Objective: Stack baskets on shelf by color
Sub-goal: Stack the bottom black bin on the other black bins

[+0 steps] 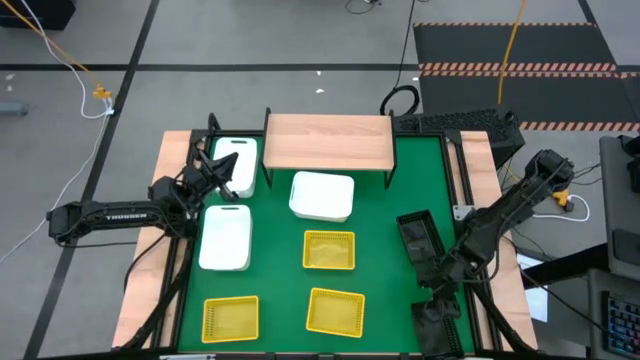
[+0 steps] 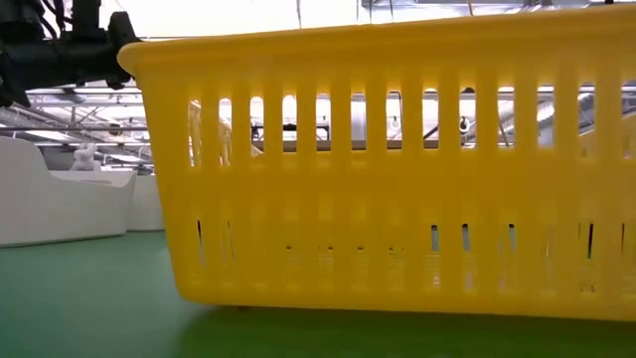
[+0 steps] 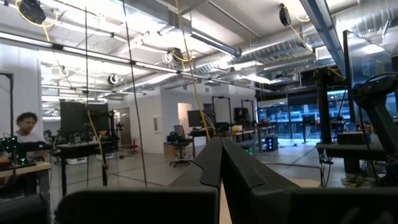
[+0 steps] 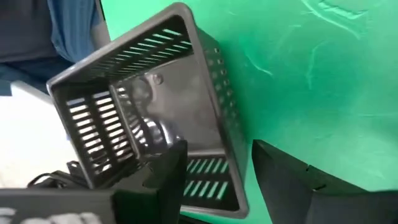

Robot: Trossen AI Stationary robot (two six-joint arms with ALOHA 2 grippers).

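Note:
The wooden shelf (image 1: 328,140) stands at the table's far middle with nothing on it. Three white baskets (image 1: 322,196) (image 1: 235,165) (image 1: 225,237) and three yellow ones (image 1: 329,250) (image 1: 231,318) (image 1: 335,311) rest on the green mat. A black mesh basket (image 1: 416,236) sits bottom down near the right edge. My right gripper (image 4: 219,146) is open and slants down over the nearer black basket's far end, one finger (image 4: 165,171) inside the basket and the other (image 4: 298,180) outside. My left gripper (image 3: 221,168) is shut, raised above the far-left white basket and pointing up into the room. My right gripper straddles the nearer black basket's wall (image 4: 214,177), coming from above and the far right. The outer finger stands clear of the wall, with green mat showing between them. Whether the inner finger touches the wall I cannot tell. The basket rests on the mat.
A dark mesh object (image 1: 438,325), perhaps another black basket, lies at the near right under my right arm. In the low view one yellow basket (image 2: 397,169) fills most of the picture. A person (image 3: 25,130) sits at a desk far behind the table.

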